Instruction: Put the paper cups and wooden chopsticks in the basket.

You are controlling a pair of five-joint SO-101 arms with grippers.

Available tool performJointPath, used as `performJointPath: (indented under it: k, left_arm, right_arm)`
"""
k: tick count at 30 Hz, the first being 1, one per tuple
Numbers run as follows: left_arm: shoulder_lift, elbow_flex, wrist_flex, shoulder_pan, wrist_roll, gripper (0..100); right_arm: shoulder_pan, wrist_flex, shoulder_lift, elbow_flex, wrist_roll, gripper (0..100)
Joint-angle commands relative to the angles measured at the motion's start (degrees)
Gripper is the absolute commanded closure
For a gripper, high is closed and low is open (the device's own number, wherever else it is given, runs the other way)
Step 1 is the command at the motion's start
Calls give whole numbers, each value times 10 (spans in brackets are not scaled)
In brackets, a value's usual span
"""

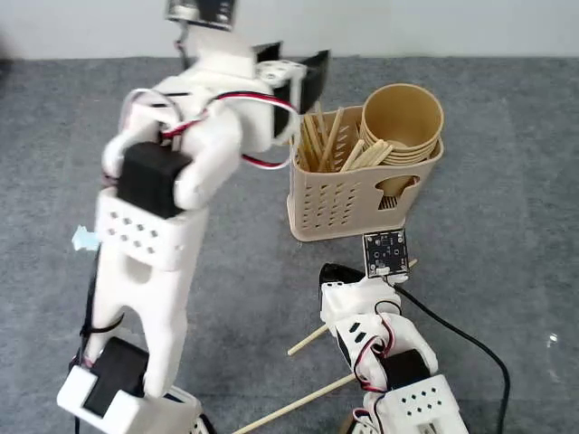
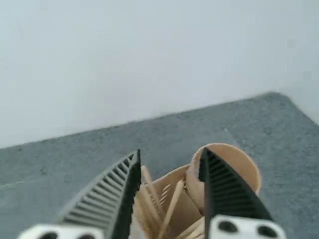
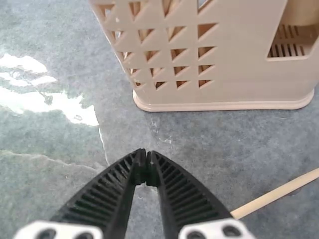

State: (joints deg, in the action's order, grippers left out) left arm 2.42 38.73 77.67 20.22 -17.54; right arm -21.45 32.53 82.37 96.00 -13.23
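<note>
1. Left gripper [image 1: 298, 68] hangs over the left end of the basket [image 1: 357, 203], jaws open and empty. In the left wrist view the jaws [image 2: 171, 157] straddle the bundle of standing chopsticks [image 2: 164, 209].
2. Risk: if that arm drops, the open jaws can catch the stick tops, lever some out, or tip the basket. It looks light and nothing pins it.
3. Right gripper [image 1: 333, 271] sits low on the desk [image 1: 507, 271], just in front of the basket wall [image 3: 209, 50]. Its jaws [image 3: 145, 157] are closed on nothing.
4. Risk: those jaws must open before any pick. Pushing forward closed would shove the basket or skid a stick away.
5. Risk: the nearer loose chopstick [image 1: 308, 342] passes under or behind the right arm, so the arm body can drag or roll it. In the right wrist view this chopstick [image 3: 279, 194] lies off to the side of the jaws, not between them.
6. Risk: the sticks are thin, round and flat on the desk. A pinch can slip, and an end-grab can swing the stick into the basket rim.
7. The black cable [image 1: 470, 344] trails off the right arm and may snag.
8. Counts:
   - Basket: 1.
   - Paper cups [image 1: 403, 122]: 1 nested stack in the basket's right end. Several rims show, but I can't tell the exact number. No cups on the desk.
   - Chopsticks in the basket [image 1: 330, 140]: a bundle, too overlapped to count.
   - Loose chopsticks on the desk: 2, the second chopstick [image 1: 294, 407] nearer the arm bases.
   - Arms: 2.
</note>
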Motion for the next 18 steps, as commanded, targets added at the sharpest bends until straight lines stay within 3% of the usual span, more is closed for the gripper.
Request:
performJointPath:
  k: [1,5,8,12,18]
  left_arm:
    - [28,68,77,-37,-3,878]
    - [28,121,174,-63,41,993]
    - [28,145,230,-83,51,988]
    - [40,98,229,-144,50,988]
    - [93,-54,215,-190,47,988]
  right_arm:
    - [-2,-8,8,5,5,988]
    - [-1,-6,8,-8,4,988]
    - [0,38,8,-47,1,988]
    - [0,150,8,-141,-53,983]
    - [1,226,1,-238,-24,983]
